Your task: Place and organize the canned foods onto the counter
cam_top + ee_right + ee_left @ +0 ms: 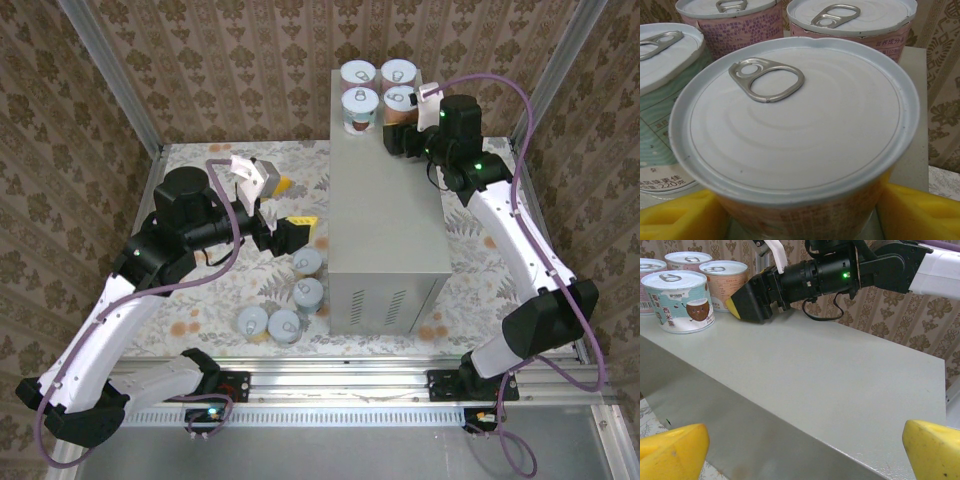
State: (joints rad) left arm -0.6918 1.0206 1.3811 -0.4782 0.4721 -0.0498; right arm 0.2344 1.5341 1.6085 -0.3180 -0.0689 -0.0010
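Counter (390,215) carries four of the canned foods at its far edge; four more stand on the floor.

Brown damask-papered walls (230,60) enclose a floral-patterned floor (200,300). The counter is a plain grey metal box with a flat matt top and vent slots (385,305) in its near side. Right gripper (402,118) comes in over the counter's right edge. Its yellow pads (675,215) flank the near-right tin (795,130) of a two-by-two block; clamped or just loose, cannot tell. Beside that tin stands a teal-labelled tin (682,302), with two pink-labelled tins (727,20) behind. Left gripper (293,205) hangs off the counter's left side, jaws wide apart and empty. Below it, four floor tins (309,262) cluster near the counter's near-left corner, silvery pull-tab lids up.
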